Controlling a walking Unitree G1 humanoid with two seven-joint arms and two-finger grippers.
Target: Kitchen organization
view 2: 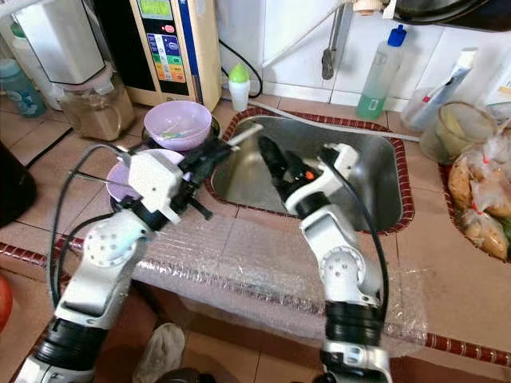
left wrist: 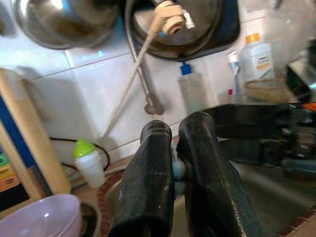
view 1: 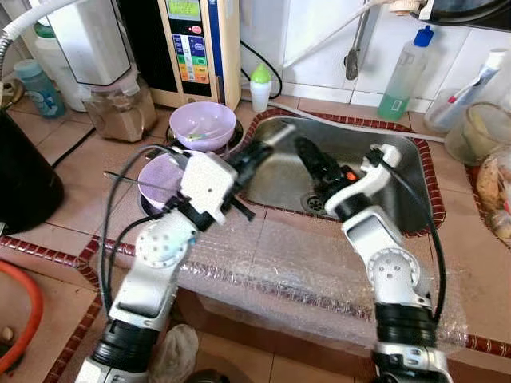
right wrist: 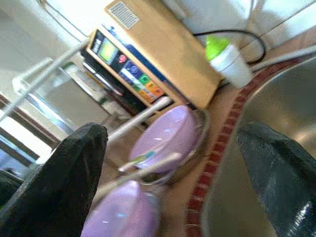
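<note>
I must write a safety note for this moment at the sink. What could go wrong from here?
1. The left gripper, shut on a small pale object at the sink rim, may drop it into the basin if the hold slips.
2. The right gripper, jaws open, hangs close beside it above the basin; the two could collide.
3. The left arm's cable loops near the purple bowls and could snag one.

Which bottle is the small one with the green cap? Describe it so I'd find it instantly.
Start at the steel sink. At its back left corner, against the wall beside the beige appliance, stands the small white bottle. It is squat with a lime-green cap, unlike the tall blue-capped bottle of green liquid further right.
</note>
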